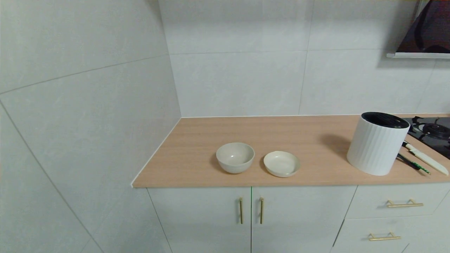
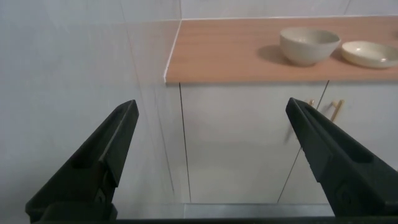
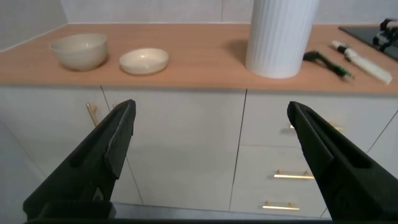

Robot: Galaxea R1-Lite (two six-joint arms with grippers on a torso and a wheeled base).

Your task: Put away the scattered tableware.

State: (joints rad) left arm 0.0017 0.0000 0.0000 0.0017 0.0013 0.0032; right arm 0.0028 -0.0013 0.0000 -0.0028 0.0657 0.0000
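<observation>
Sitting on countertop (image 2: 236,59), bowl (image 2: 309,45) well beyond left pincer (image 2: 211,106).

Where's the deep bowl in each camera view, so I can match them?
Head view: deep bowl on the counter, left of centre.
Left wrist view: deep bowl on the counter above the cabinet doors.
Right wrist view: deep bowl on the counter, toward the wall end.
Shared landmark: shallow dish beside it, apart.
</observation>
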